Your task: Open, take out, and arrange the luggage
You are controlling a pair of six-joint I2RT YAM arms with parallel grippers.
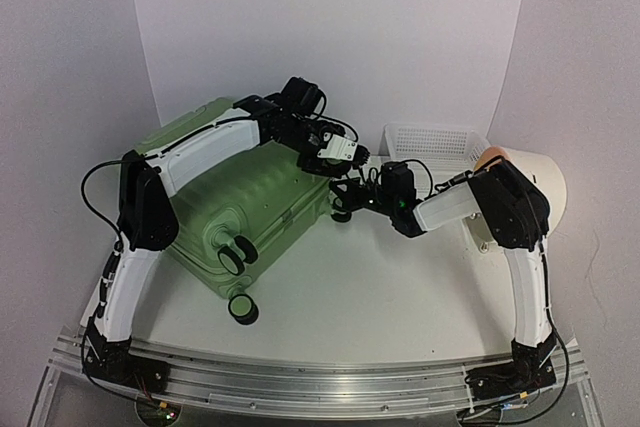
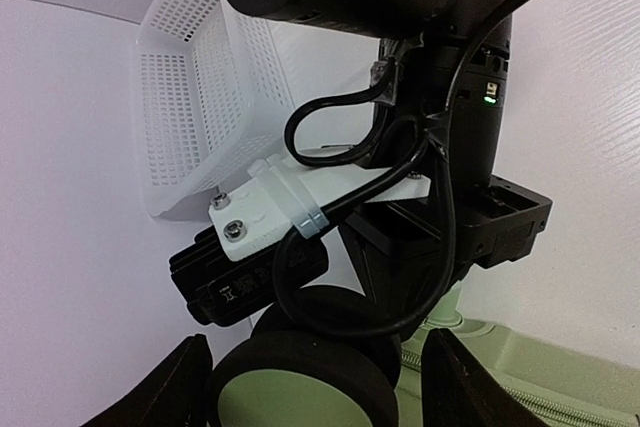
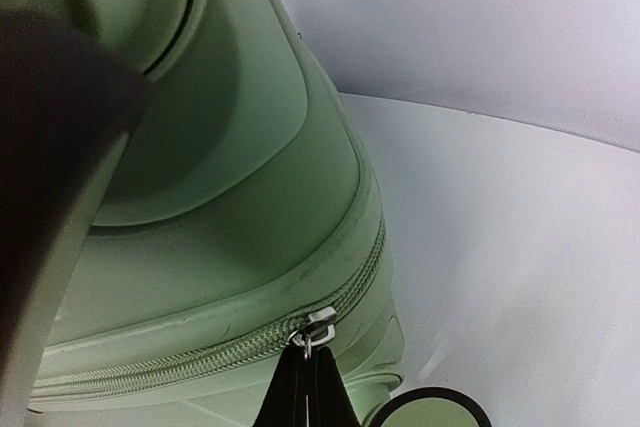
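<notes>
The light-green luggage (image 1: 250, 197) lies flat on the table, its zip still closed along the seam (image 3: 200, 362). My right gripper (image 3: 312, 372) is shut on the small metal zipper pull (image 3: 318, 332) at the suitcase's right corner (image 1: 335, 197). My left gripper (image 2: 315, 392) reaches over the shell to the same corner (image 1: 345, 172). Its dark fingers (image 2: 185, 387) stand either side of a black wheel with a green hub (image 2: 300, 387). They are open, with a slim gap on the wheel's right. The right arm's wrist (image 2: 440, 127) fills the view just above that wheel.
A white mesh basket (image 1: 435, 142) stands behind the right arm, with a cream cylinder (image 1: 530, 182) beside it at the right. Two more black wheels (image 1: 237, 255) (image 1: 243, 309) stick out at the suitcase's near end. White walls close in the back.
</notes>
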